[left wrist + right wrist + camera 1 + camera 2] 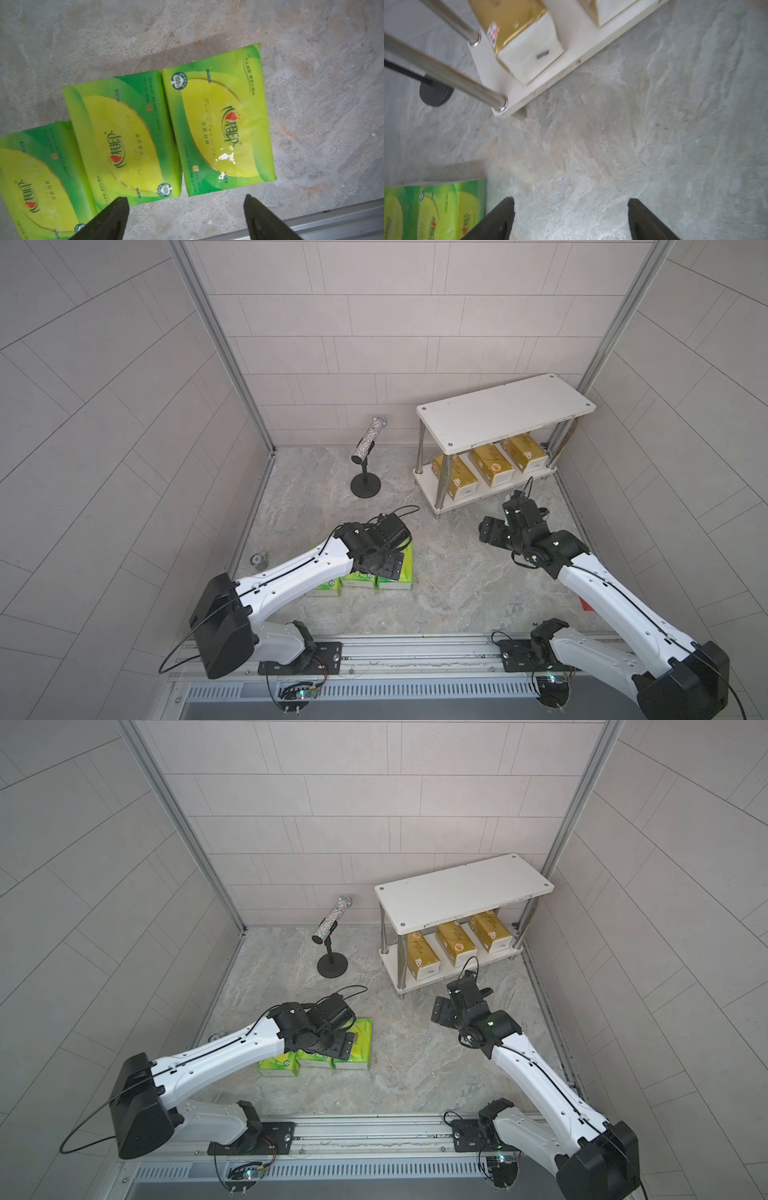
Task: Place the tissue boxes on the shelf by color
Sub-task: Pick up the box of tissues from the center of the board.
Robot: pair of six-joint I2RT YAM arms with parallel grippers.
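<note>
Both tools are spread wide and holding nothing. The left gripper (185,198) hovers over the three green tissue packs (220,124), and the right gripper (571,200) is over bare floor (612,145). In both top views the left arm (291,572) covers most of the green ones, low and centre in the frame. Three gold packs (492,466) sit on the shelf's (401,961) lower board (478,494), right of centre, with their far ends hidden under the top board (505,410). The right wrist view is smeary, so I can't read the labels.

Quick count, folks: three green packs (218,124) (124,141) (37,182), three gold packs (455,477) (490,466) (523,452), so six packs all up. One shelf (505,410) with two boards (540,398) (482,494). One stand (365,486) holding one glittery tube (368,439). Two arms (291,572) (602,597). One small metal bit (258,559).
</note>
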